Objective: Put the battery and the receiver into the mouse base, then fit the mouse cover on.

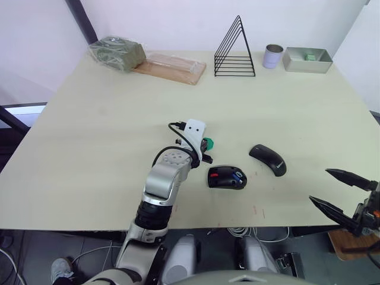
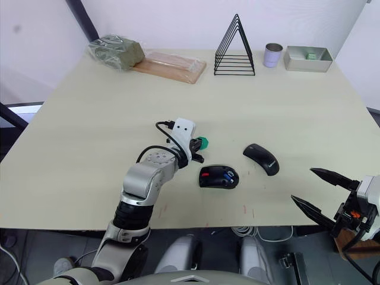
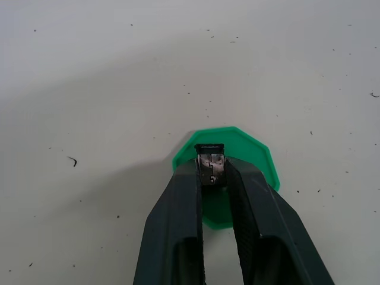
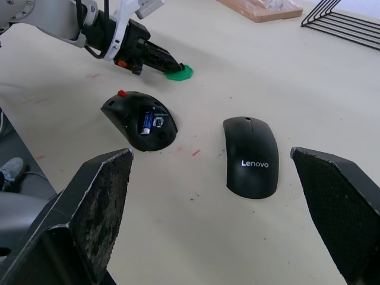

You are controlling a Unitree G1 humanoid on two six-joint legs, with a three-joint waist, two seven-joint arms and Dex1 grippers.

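Blue battery (image 4: 147, 121) apparently sits inside the mouse base (image 4: 140, 120).

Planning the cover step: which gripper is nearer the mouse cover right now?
Right. The right gripper hangs open off the table's near right edge, just beyond the mouse cover. The left gripper is past the mouse base, gripping the receiver.

Silver-grey jointed left arm (image 1: 161, 189), white wrist housing, looped black cable, perhaps dark-green-tinted tool fingers (image 3: 178, 237)

Both eye views look down over the whole worktop (image 1: 89, 130); wrist views sit close, the right one sharing the centre area.
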